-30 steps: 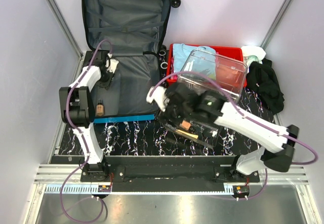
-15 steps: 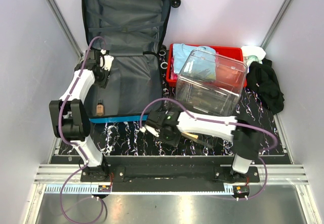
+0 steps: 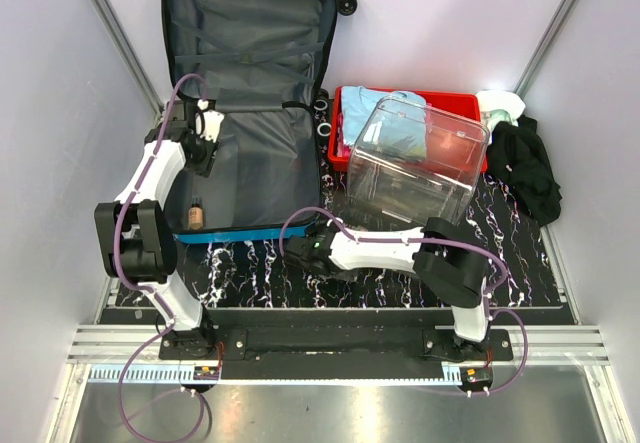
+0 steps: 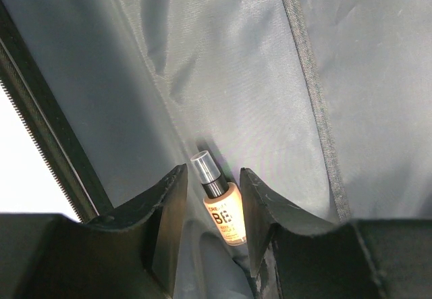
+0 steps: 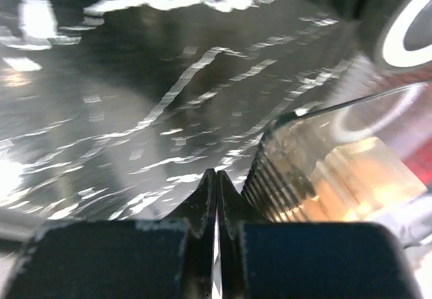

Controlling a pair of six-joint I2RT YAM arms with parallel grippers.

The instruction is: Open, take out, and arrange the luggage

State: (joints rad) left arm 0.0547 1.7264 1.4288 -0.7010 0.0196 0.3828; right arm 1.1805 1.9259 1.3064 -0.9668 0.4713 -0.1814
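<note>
luggage (image 3: 250,83) open — bottle (image 4: 219,203) (peach, capped) lies inside

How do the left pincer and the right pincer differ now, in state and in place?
The left pincer stands open; the right pincer is shut. The left pincer is over the dark grey lining of the bright blue hard-shell suitcase; the right pincer is low over the black marbled tabletop. The left pincer frames a small beige bottle beyond it; the right pincer grips the edge of a clear case. Both are black, and the left one holds nothing.
</note>
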